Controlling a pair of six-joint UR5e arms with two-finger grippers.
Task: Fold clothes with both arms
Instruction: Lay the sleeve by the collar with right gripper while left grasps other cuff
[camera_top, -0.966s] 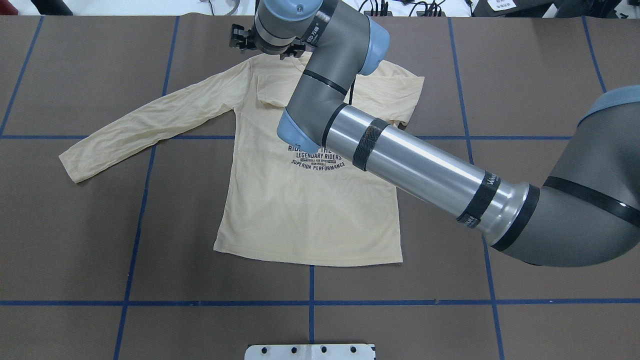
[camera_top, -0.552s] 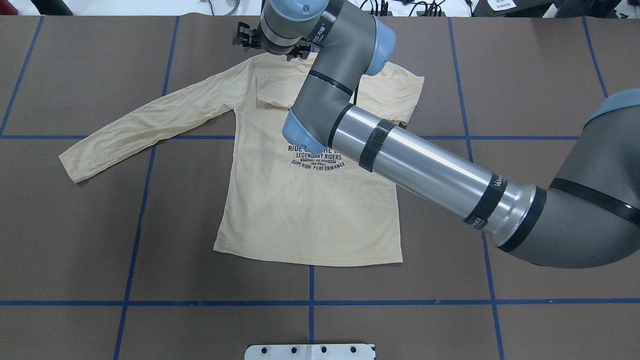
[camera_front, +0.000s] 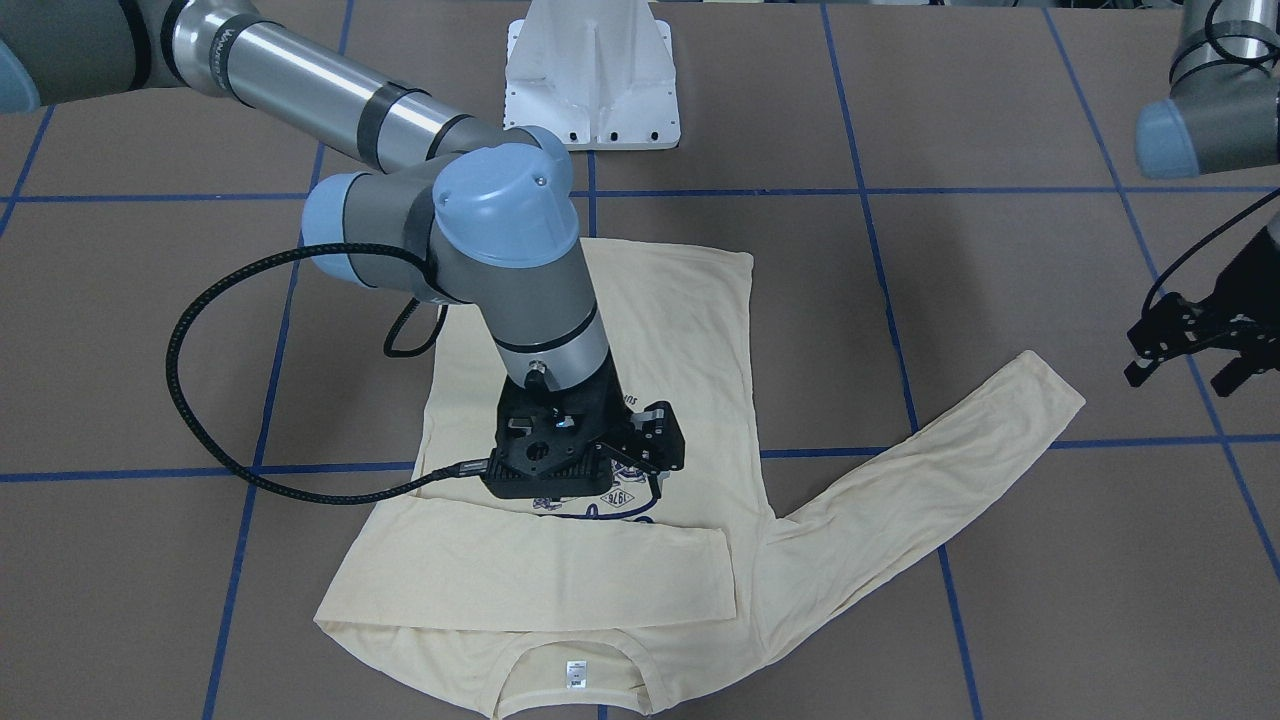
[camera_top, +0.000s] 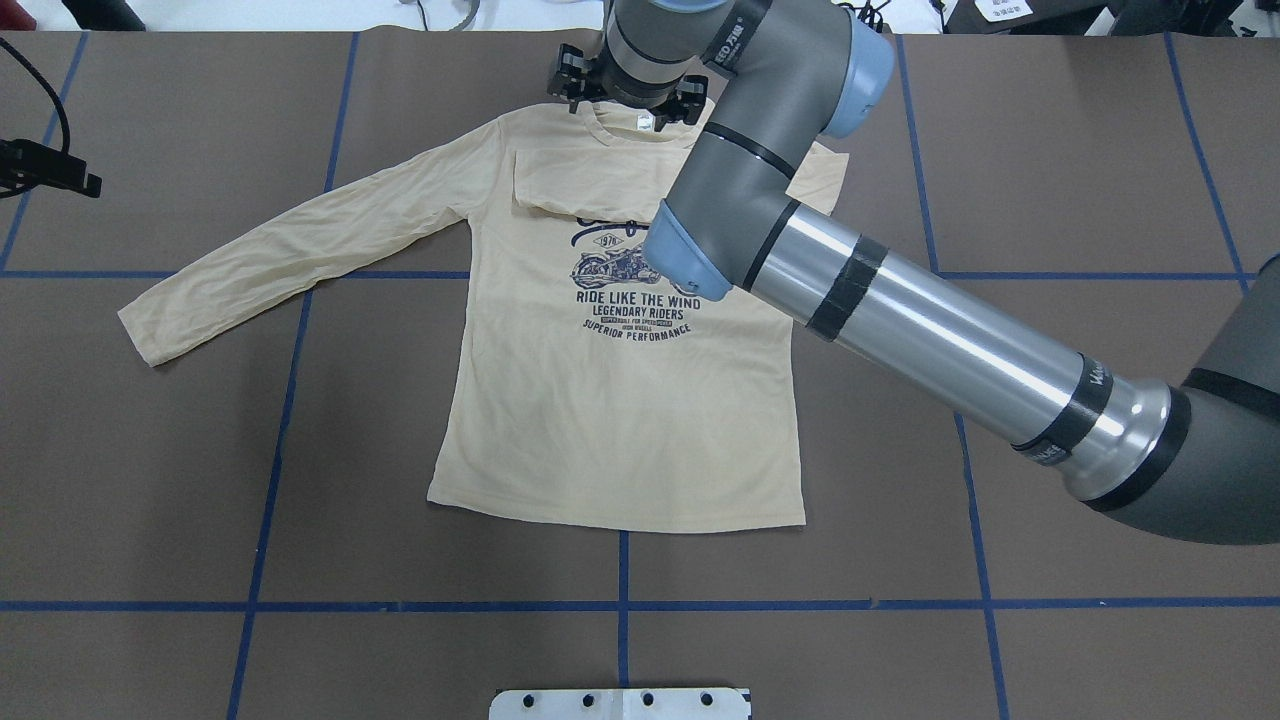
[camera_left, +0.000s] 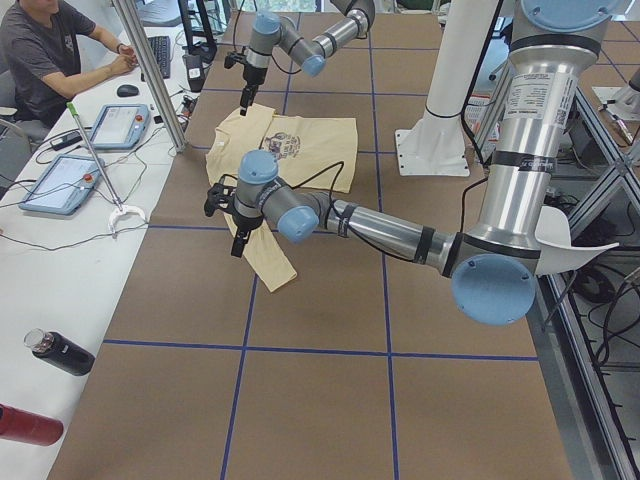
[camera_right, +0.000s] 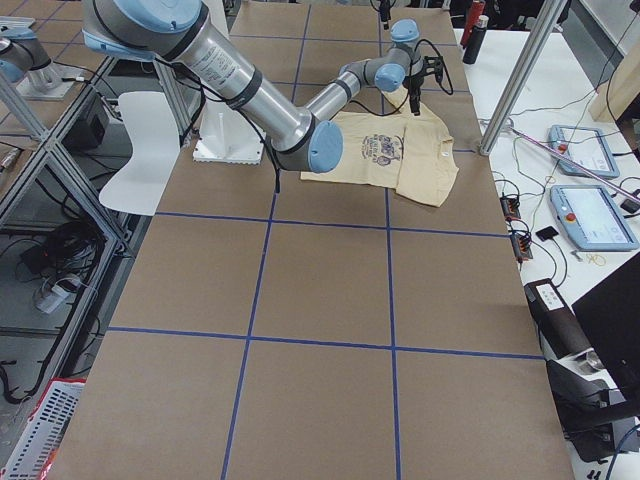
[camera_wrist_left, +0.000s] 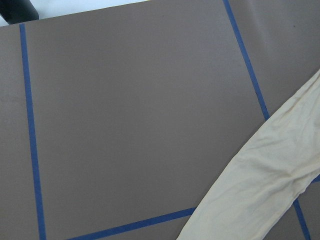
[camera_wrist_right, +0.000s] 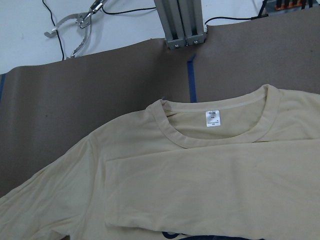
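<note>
Over the brown desk (camera_top: 150, 450) hung the left gripper (camera_front: 1178, 372), fingers spread; pinching the sleeve (camera_front: 930, 480) by its cuff seemed wisest. Right gripper (camera_front: 655, 450): fingers spread too.

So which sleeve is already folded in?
The right sleeve, laid across the shirt; the left sleeve lies stretched out sideways.

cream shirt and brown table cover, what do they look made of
Pale cream-yellow long-sleeve shirt: thin matte knit, probably cotton jersey, judging by its soft wrinkles and ribbed neckband. Brown table cover: flat matte sheet, perhaps paper or felt; its far edge lies slightly wavy.
</note>
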